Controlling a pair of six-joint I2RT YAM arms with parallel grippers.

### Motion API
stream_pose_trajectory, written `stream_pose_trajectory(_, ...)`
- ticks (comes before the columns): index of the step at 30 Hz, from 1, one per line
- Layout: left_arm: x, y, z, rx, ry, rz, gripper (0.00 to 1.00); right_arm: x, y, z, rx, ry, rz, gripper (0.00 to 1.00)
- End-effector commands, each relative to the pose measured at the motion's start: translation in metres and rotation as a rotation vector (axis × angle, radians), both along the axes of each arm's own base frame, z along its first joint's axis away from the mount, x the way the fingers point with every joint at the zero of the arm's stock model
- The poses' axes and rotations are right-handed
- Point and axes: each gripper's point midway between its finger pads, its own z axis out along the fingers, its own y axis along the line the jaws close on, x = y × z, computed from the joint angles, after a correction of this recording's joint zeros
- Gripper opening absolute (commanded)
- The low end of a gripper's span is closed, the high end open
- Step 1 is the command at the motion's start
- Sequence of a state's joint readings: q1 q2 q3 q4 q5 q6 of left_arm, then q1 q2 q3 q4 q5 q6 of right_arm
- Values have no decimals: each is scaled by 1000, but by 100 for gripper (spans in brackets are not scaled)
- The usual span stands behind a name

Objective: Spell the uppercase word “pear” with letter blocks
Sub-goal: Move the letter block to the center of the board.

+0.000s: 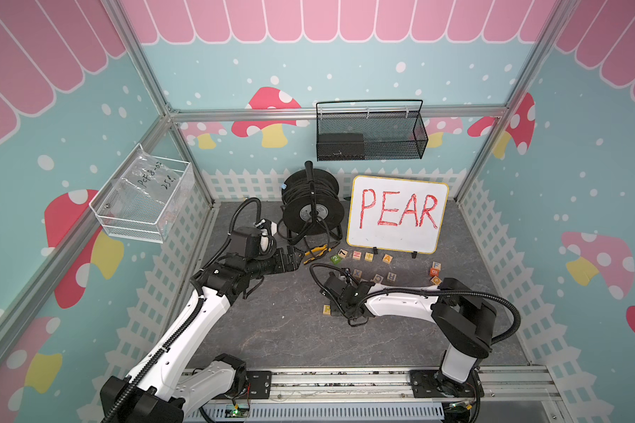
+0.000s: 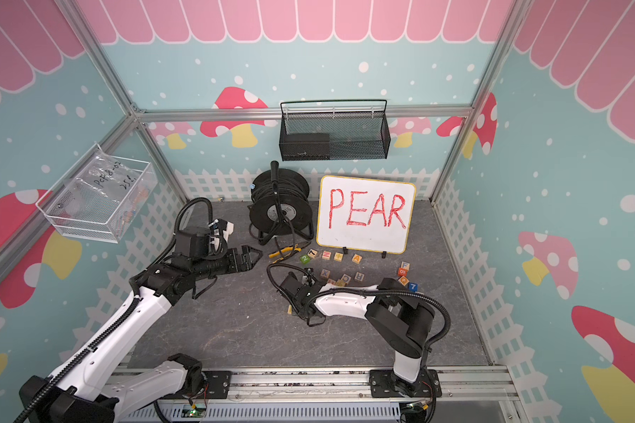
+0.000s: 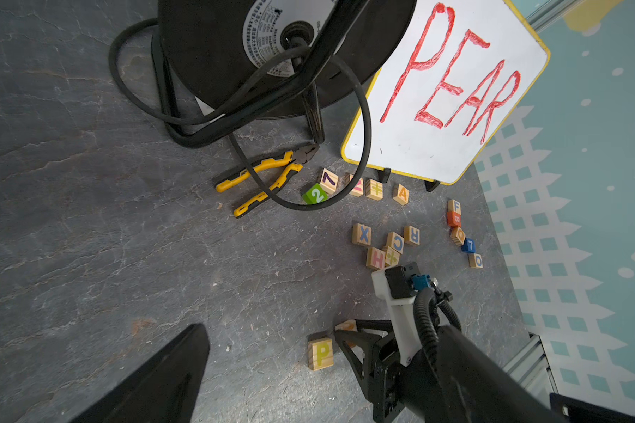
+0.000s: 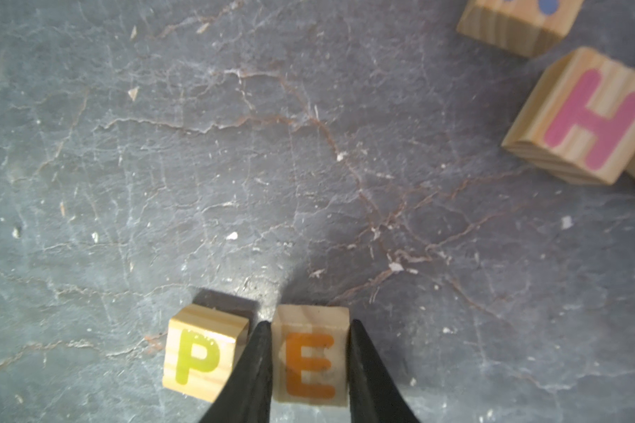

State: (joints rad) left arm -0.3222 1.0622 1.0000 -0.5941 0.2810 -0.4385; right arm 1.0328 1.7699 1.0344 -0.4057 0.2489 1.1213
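Observation:
In the right wrist view my right gripper [image 4: 309, 324] is shut on the E block [image 4: 310, 357], orange letter up, one black finger on each side face. It sits low on the mat, whether touching I cannot tell. The yellow P block [image 4: 202, 353] lies just beside it, with one finger between the two. In a top view P [image 1: 326, 310] shows by the right wrist, which hides E. The A block [image 1: 387, 259] lies in the row before the whiteboard, and the blue R block [image 1: 392, 277] is nearer in the loose cluster. My left gripper [image 1: 300, 259] hovers open and empty beside the pliers.
A black cable reel [image 1: 312, 208] and the whiteboard [image 1: 396, 214] with PEAR in red stand at the back. Yellow pliers [image 1: 316, 253] lie by the reel's foot. Other blocks are scattered: H [image 4: 594, 121], X [image 3: 362, 234] and a column [image 1: 435, 273] at the right.

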Motion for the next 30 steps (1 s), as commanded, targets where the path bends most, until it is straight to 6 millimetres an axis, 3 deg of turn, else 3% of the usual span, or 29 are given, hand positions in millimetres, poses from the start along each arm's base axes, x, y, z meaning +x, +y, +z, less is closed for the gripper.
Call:
stream_pose_trajectory(1, -5, -1, 17, -17, -40, -10, 99, -8, -5, 4, 2, -1, -41, 30)
stream_pose_trajectory(13, -11, -3, 27, -25, -75, -20, 99, -12, -6, 6, 5, -18, -69, 32)
stream_pose_trajectory(30, -11, -3, 25, -23, -72, -18, 99, -13, -1, 2, 45, -16, -62, 38)
